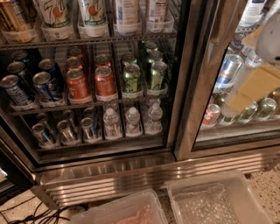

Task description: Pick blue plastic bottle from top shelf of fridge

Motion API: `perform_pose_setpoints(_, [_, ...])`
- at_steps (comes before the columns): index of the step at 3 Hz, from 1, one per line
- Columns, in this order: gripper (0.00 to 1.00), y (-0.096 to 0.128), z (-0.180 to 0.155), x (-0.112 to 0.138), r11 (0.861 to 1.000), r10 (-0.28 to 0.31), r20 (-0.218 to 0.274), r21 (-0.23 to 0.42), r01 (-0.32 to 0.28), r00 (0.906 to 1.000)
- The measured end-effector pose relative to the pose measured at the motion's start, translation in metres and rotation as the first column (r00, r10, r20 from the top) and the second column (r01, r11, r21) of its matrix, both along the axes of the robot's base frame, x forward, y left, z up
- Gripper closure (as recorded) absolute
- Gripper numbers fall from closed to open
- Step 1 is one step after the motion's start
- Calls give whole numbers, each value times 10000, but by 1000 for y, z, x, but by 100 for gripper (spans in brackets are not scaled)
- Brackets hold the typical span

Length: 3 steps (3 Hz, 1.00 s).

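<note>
The fridge point(131, 173) fills the view, with its left section showing directly. On the top shelf point(87, 41), in white lane trays, stand two bottles with blue-and-white labels, cut off by the frame top: the blue plastic bottle point(127, 15) and one like it to its right point(156, 13). Left of them stand white bottles with green-orange print point(57, 13). My gripper point(256, 83) shows as a white and cream shape at the right edge, in front of the right glass door, far right of and lower than the blue plastic bottle.
The middle rack holds blue, orange and green cans point(105, 81). The lower rack holds cans and small water bottles point(131, 120). A dark door frame post point(192, 87) divides the sections. Two clear plastic bins point(214, 201) sit on the floor in front of the ribbed base.
</note>
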<state>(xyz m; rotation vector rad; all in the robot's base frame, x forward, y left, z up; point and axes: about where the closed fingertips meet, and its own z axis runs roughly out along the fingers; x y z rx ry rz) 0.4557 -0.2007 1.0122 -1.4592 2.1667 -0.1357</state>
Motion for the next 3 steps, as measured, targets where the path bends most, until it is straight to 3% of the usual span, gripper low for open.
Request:
perform_pose_setpoints(1, [0, 11, 34, 33, 9763, -1628, 1096, 1618, 1440, 9806])
perform_pose_setpoints(2, [0, 11, 34, 33, 9763, -1627, 1096, 1618, 1439, 9806])
perform_pose_setpoints(3, [0, 30, 23, 27, 9790, -1412, 1118, 1632, 1220, 9836])
